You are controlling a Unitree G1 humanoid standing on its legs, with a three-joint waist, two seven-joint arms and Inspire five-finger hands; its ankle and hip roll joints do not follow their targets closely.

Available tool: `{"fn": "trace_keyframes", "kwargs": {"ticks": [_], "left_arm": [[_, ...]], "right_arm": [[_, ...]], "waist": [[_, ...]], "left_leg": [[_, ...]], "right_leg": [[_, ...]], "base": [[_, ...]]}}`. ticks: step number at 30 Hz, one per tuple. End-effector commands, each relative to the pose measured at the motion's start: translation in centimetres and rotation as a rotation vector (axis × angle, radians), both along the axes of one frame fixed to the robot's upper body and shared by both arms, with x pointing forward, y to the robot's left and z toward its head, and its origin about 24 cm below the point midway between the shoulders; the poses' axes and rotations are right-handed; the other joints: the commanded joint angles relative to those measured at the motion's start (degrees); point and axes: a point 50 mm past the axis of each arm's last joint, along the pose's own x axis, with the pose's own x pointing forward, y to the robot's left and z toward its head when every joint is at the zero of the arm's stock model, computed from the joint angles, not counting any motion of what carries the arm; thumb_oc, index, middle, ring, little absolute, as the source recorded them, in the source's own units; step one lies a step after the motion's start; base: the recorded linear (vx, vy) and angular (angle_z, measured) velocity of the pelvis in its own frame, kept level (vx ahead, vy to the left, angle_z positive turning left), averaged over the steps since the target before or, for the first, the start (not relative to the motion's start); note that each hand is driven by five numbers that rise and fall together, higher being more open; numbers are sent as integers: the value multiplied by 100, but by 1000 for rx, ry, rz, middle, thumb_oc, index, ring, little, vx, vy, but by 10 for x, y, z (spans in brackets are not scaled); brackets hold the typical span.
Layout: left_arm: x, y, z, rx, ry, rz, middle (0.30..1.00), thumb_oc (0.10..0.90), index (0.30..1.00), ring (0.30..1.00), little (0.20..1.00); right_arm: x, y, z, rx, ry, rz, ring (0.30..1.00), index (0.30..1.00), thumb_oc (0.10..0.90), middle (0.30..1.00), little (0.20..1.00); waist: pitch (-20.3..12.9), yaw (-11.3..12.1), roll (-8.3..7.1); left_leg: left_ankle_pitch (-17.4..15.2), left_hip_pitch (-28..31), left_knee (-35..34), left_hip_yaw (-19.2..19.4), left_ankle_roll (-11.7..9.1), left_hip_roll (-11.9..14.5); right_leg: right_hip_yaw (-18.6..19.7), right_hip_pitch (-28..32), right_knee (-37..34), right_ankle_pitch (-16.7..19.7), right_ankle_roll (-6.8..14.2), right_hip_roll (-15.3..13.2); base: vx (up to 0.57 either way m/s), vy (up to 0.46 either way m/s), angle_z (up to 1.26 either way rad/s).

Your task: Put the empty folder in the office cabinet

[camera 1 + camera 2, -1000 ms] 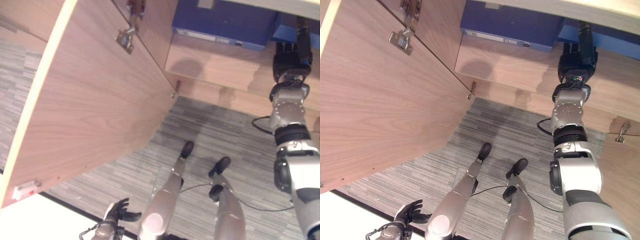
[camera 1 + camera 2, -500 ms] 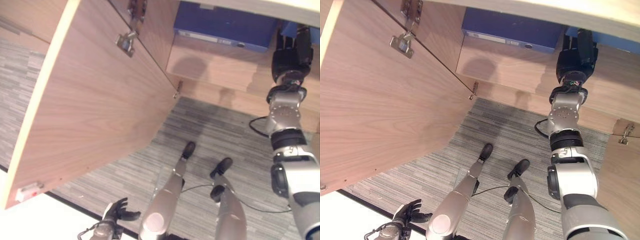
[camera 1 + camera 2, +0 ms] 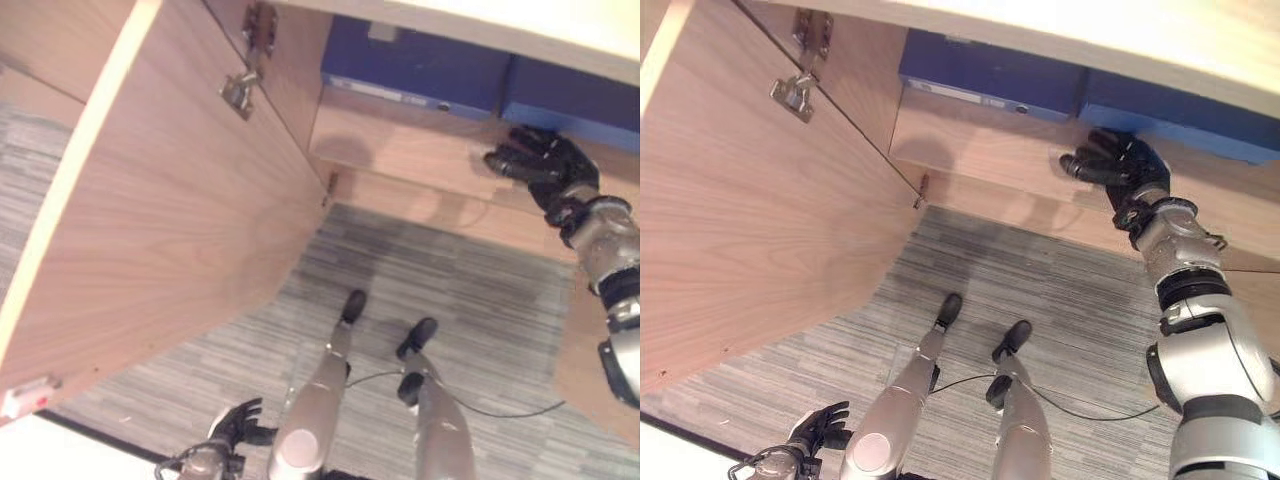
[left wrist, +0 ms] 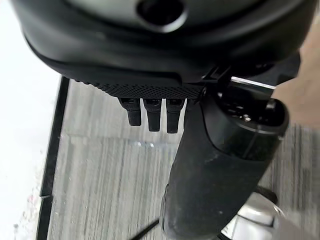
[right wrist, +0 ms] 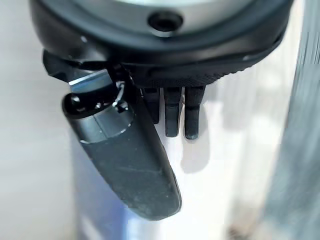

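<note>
Cabinet door [image 3: 170, 210] swung wide open, biggest thing in the head views, with a metal hinge [image 3: 240, 90] near its upper edge and a small white catch [image 3: 25, 398] with a red mark at its lower corner. Cabinet shelf [image 3: 400, 140] sits past it, above grey striped carpet [image 3: 450, 290]. Two blue folders lie on the shelf: the left folder [image 3: 415, 70] has a pale spine label, print too small to read; the right folder [image 3: 1180, 108] lies just beside it, farther right. Right hand [image 3: 1115, 162] is over the shelf edge just below the right folder, fingers spread and relaxed, holding nothing. Left hand [image 3: 235, 425] hangs low over the carpet, fingers loosely apart, empty. Nothing stands between the right hand and the folders.
</note>
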Motion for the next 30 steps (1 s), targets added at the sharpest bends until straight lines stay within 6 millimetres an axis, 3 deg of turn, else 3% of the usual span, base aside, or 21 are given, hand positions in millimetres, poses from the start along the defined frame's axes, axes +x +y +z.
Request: {"fn": "trace_keyframes", "kwargs": {"ticks": [1, 4, 7, 12, 15, 18, 22, 24, 26, 28, 29, 30], "left_arm": [[-70, 34, -11, 91, 209, 14, 900, 800, 900, 900, 900], [-66, 33, -10, 82, 199, 16, 900, 800, 900, 900, 900], [-63, 30, -10, 66, 185, 14, 900, 800, 900, 900, 900], [-64, 32, -10, 62, 189, 28, 900, 800, 900, 900, 900], [-66, 35, -10, 67, 203, 36, 900, 800, 900, 900, 900], [-69, 42, -9, 95, 222, 35, 900, 800, 900, 900, 900], [-69, 43, -10, 108, 225, 55, 900, 800, 900, 900, 900], [-70, 43, -12, 120, 239, 87, 900, 800, 900, 900, 900], [-71, 42, -14, 133, 254, 110, 900, 800, 900, 900, 900], [-77, 37, -18, 136, 286, 137, 900, 800, 900, 900, 900], [-82, 31, -22, 124, 310, 176, 900, 800, 900, 900, 900], [-85, 29, -24, 128, 324, 193, 900, 800, 900, 900, 900]], "right_arm": [[-18, -27, -43, -128, 205, -72, 900, 900, 800, 900, 900], [-23, -20, -78, -104, 316, -74, 900, 900, 800, 900, 900], [-26, -13, -99, -53, 364, -82, 900, 900, 800, 900, 900], [-27, -8, -111, -41, 411, -86, 900, 900, 800, 900, 900], [-27, -5, -115, -142, 471, -58, 900, 900, 800, 900, 900], [-34, -15, -121, -470, 615, -6, 900, 900, 800, 900, 900], [-31, -21, -111, -601, 598, -49, 900, 900, 800, 900, 900], [-28, -12, -114, -609, 573, -40, 900, 900, 800, 900, 900], [-25, 10, -129, -587, 558, 17, 900, 900, 800, 900, 900], [-30, 44, -160, -474, 542, 89, 900, 900, 800, 900, 900], [-44, 68, -191, -280, 535, 89, 900, 900, 800, 900, 900], [-54, 81, -209, -190, 539, 84, 900, 900, 800, 900, 900]], "waist": [[-193, 72, -42], [-275, 66, -90], [-364, 83, -78], [-486, 96, -67], [-567, 89, -118], [-708, 31, -245], [-789, 17, -314], [-841, -26, -356], [-962, -91, -435], [-1131, -217, -536], [-1294, -354, -589], [-1408, -461, -605]], "left_leg": [[-336, 268, -552, -492, -158, 61], [-343, 308, -554, -463, -195, 84], [-369, 423, -554, -449, -182, 82], [-392, 543, -554, -420, -186, 84], [-412, 632, -554, -362, -182, 111], [-446, 756, -554, -278, -168, 147], [-465, 847, -554, -235, -149, 162], [-326, 856, -554, -184, -102, 113], [-376, 993, -554, -121, -69, 119], [-474, 1212, -554, 1, -20, 135], [-563, 1408, -550, 127, 22, 155], [-624, 1527, -553, 218, 40, 159]], "right_leg": [[-40, 531, -157, -435, 395, -48], [-58, 650, -298, -382, 399, -3], [-37, 799, -388, -345, 404, 19], [-9, 960, -473, -331, 398, 34], [27, 1056, -566, -279, 403, 61], [92, 1197, -715, -206, 418, 98], [146, 1297, -786, -179, 429, 120], [125, 1305, -794, -46, 415, 69], [197, 1425, -818, -46, 423, 70], [300, 1605, -863, -45, 427, 88], [402, 1748, -899, -36, 433, 108], [462, 1825, -934, -26, 452, 124]], "base": [[-13, -31, -3], [2, -6, -1], [3, -3, -4], [0, 0, 0], [-3, 5, -3], [15, 11, -3], [20, 20, -8], [-47, 92, -5], [26, 63, -10], [119, 85, -24], [141, 139, -37], [121, 159, -36]]}}
